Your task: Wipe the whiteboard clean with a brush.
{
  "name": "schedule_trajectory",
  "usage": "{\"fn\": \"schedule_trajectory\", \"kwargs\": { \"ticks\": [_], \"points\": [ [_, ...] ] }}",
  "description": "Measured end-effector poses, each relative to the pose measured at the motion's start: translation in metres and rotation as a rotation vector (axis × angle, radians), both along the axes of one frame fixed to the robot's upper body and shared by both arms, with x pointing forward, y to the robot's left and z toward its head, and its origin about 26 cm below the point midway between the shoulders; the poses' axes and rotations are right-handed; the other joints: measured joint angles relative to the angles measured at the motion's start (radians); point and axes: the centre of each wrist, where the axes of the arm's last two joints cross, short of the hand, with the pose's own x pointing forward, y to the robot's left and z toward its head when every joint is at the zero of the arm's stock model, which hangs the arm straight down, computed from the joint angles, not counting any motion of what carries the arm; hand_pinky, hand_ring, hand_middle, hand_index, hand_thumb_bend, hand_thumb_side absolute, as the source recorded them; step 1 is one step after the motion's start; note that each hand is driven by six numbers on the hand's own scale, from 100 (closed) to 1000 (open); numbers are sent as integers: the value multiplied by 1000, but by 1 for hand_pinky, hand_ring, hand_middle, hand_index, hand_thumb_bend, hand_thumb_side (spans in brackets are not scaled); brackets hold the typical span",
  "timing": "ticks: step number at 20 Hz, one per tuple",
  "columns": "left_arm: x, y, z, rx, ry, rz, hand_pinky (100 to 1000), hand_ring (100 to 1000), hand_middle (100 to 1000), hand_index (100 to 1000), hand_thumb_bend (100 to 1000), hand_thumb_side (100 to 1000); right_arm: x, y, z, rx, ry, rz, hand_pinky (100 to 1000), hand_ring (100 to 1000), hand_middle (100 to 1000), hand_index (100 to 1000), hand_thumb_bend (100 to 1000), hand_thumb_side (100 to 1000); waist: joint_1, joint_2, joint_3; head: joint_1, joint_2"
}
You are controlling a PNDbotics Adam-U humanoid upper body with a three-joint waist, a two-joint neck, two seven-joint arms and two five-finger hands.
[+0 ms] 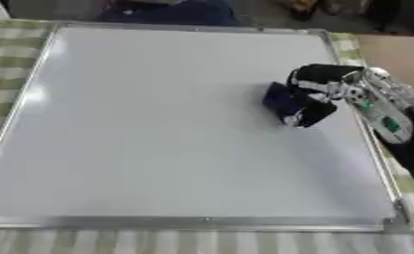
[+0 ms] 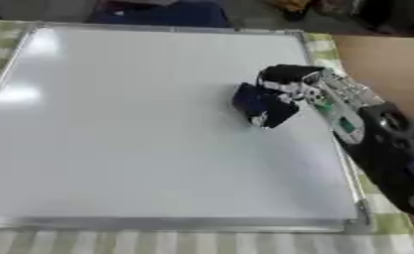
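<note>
Green-and-white checked cloth [image 1: 10, 44] covers the table and shows as a border along the left, near and right sides of the work area. Bare brown tabletop [image 2: 383, 54] is visible beyond the cloth at the far right.

Whiteboard [image 1: 158, 139]: lies flat on the cloth and fills most of both views. Its metal frame runs along all four edges. The writing surface appears blank, with bright glare patches near the left edge; no markings can be made out on it.

Right arm [image 2: 392, 149]: enters from the lower right, crossing the right-hand frame of the board. It is black, with a silver section bearing a green part near the wrist.

Right hand [image 1: 318, 82]: positioned over the right-centre area of the board, fingers curled downward around a dark object.

Brush [image 1: 290, 104]: a dark blue-black block, held in the right hand. It sits tilted, its lower edge at or against the board surface; actual contact cannot be confirmed. It is located just inside the right frame, roughly midway between the far and near edges.

Left hand: not visible in either view.
</note>
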Motion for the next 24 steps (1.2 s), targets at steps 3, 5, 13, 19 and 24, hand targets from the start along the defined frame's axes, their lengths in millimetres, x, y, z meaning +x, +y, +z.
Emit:
{"fn": "schedule_trajectory", "kwargs": {
  "ticks": [3,5,13,19,24],
  "points": [
    [0,0,0,0,0,0,630,818,802,620,196,1000,2,-1,1,3,0,1,645,718,388,342,100,409,0,0,0,0,0],
    [0,0,0,0,0,0,630,818,802,620,196,1000,3,-2,2,7,-3,-4,643,717,372,343,100,381,0,0,0,0,0],
    [0,0,0,1,-2,-2,631,818,802,620,195,1000,15,-9,4,-3,-58,-77,639,716,356,360,100,316,1,0,1,0,0],
    [0,0,1,3,-1,-3,631,820,804,620,193,1000,22,-15,3,-20,-105,-116,632,709,342,360,100,303,0,0,1,0,-1],
    [0,0,1,5,1,-4,631,820,804,620,193,1000,26,-18,3,-20,-133,-138,628,705,336,360,100,293,0,1,2,0,-5]
  ]
}}
